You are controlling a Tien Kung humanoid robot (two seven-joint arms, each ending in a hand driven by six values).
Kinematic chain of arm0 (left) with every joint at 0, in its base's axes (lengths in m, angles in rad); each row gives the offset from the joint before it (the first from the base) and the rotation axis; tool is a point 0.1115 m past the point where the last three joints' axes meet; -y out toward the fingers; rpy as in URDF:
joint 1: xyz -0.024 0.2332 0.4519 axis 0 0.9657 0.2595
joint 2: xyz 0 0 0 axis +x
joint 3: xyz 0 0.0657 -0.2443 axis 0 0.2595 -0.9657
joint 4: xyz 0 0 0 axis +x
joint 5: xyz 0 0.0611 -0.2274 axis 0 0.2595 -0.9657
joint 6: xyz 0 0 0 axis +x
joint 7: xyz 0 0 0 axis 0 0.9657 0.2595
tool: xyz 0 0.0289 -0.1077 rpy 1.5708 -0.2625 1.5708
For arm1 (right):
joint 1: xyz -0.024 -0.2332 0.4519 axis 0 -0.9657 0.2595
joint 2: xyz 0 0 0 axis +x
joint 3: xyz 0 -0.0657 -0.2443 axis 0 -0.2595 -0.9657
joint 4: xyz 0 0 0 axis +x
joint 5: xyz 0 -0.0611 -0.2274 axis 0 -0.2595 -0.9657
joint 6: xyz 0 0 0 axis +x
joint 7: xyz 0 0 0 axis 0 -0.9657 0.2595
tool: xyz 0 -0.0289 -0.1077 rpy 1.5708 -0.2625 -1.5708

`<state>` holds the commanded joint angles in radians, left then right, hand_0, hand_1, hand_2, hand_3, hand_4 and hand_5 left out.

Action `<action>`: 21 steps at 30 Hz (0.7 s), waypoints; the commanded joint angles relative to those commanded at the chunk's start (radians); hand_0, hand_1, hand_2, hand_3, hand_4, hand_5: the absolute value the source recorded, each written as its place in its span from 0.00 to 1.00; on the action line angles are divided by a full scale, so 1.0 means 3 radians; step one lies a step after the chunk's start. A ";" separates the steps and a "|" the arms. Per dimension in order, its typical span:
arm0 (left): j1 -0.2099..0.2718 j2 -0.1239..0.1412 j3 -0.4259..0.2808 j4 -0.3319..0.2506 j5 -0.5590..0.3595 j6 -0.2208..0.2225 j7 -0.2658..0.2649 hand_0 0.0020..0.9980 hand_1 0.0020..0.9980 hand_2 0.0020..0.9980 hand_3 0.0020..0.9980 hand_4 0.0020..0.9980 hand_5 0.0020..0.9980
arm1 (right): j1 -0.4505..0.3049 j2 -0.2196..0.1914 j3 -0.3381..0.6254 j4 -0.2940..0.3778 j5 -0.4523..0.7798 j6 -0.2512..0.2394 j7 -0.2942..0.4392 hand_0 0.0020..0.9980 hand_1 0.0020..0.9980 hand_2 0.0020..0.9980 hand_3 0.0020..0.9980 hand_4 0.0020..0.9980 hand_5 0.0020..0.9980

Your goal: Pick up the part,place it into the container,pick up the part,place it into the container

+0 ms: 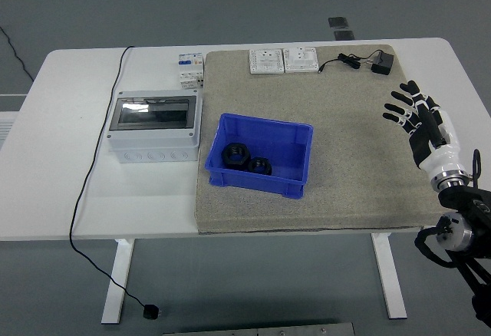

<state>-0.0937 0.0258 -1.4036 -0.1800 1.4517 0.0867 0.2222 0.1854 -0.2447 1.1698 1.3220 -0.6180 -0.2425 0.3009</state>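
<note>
Two black ring-shaped parts lie inside the blue container: a larger one at the left and a smaller one beside it. My right hand hovers over the right edge of the grey mat, well to the right of the container, with its fingers spread and nothing in them. The left arm is out of view.
A grey electrical box with a clear lid stands left of the container. At the back of the grey mat are two white socket plates and a black adapter with cable; a small breaker is on the white table just left of the mat. A black cord runs off the table's left.
</note>
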 joint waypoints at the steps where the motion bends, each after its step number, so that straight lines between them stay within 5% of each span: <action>1: -0.0001 0.0000 0.0001 0.0000 0.0000 -0.0001 -0.0001 0.72 0.59 0.70 0.55 0.55 0.46 | -0.0001 -0.0002 0.0001 0.0000 0.0004 0.0001 0.0000 0.59 0.56 0.64 0.64 0.79 0.55; 21: -0.0013 0.0014 0.0012 0.0000 0.0045 -0.0024 0.0012 0.72 0.59 0.70 0.55 0.55 0.46 | 0.0002 -0.0029 -0.0011 0.0011 0.0028 -0.0015 0.0008 0.59 0.56 0.64 0.65 0.79 0.54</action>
<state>-0.0977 0.0299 -1.4001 -0.1800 1.4653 0.0796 0.2256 0.1859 -0.2534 1.1666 1.3254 -0.6097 -0.2469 0.3031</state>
